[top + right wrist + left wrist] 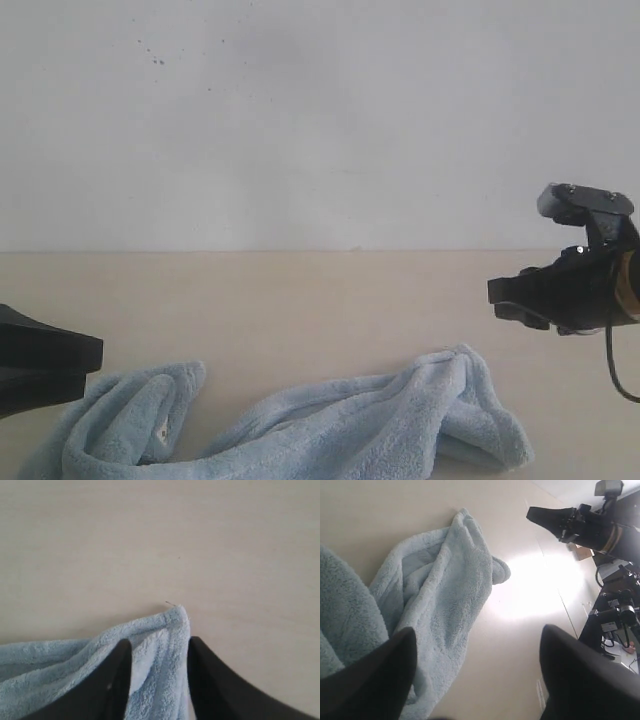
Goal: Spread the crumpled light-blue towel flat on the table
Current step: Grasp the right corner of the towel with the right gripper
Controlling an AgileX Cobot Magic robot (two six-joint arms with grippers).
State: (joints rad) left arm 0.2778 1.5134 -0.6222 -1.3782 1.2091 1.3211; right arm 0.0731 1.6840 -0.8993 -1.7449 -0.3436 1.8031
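Crumpled towel [350, 425] on table [300, 300], left gripper [477, 630] jaws apart, right gripper [159, 642] jaws apart

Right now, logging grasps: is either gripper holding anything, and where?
Nothing held: left gripper and right gripper both open; the towel lies loose on the table.

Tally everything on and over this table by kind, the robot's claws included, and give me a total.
Pale light-blue fluffy terry-cloth towel, crumpled: 1
Black robot claws: 2, the left claw and the right claw
Pale beige wood-look table: 1
Total: 4
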